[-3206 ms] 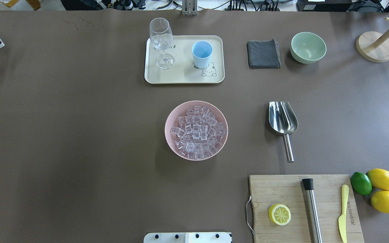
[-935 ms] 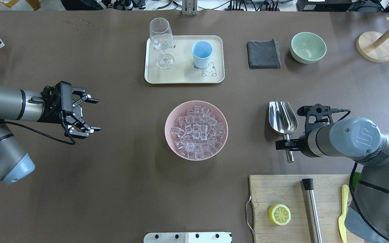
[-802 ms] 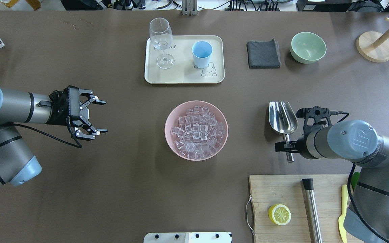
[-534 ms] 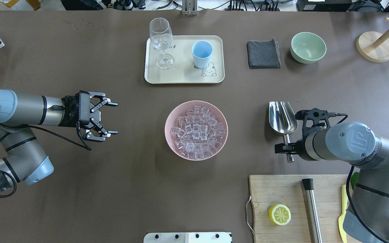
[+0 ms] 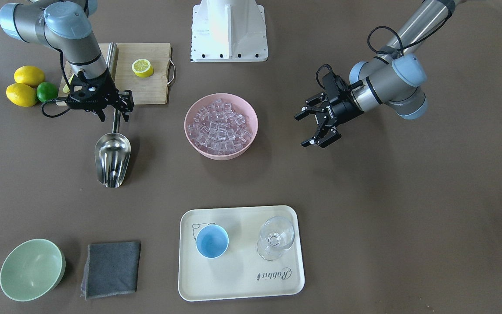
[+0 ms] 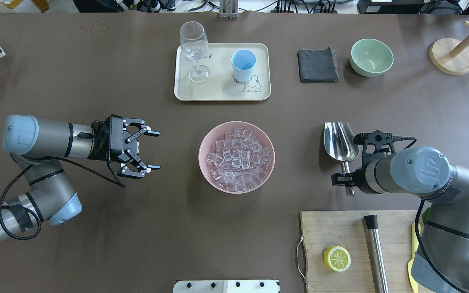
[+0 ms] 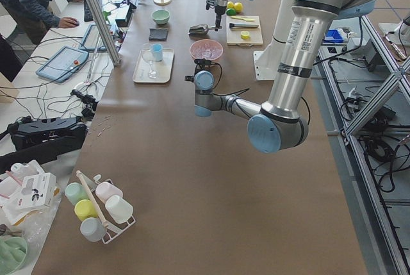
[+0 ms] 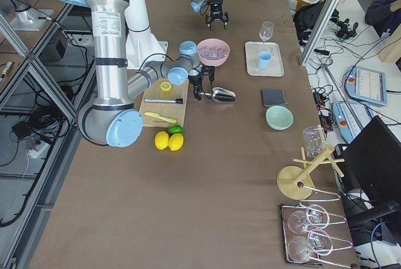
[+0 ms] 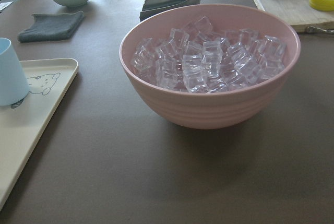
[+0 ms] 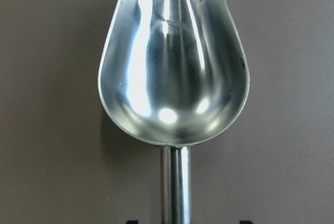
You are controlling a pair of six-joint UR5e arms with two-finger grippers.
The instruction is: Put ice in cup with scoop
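On the left we see the left gripper [image 6: 157, 150] hovering, jaws wide, facing the pink bowl [image 6: 201, 160] of ice [image 6: 236, 156] mid-counter. The cup [image 6: 243, 65] stands on the far tray [image 6: 222, 92]. Right of the bowl the scoop [image 6: 341, 141] lies flat. The right gripper [image 5: 115, 116] straddles its handle, jaws spread.

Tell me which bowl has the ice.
The pink bowl, mid-table, heaped with ice; the pale green bowl by the grey cloth is empty.

Robotics lab: aluminium framing [image 7: 97, 13], floor cables [image 7: 383, 149], tablets [image 7: 62, 65].
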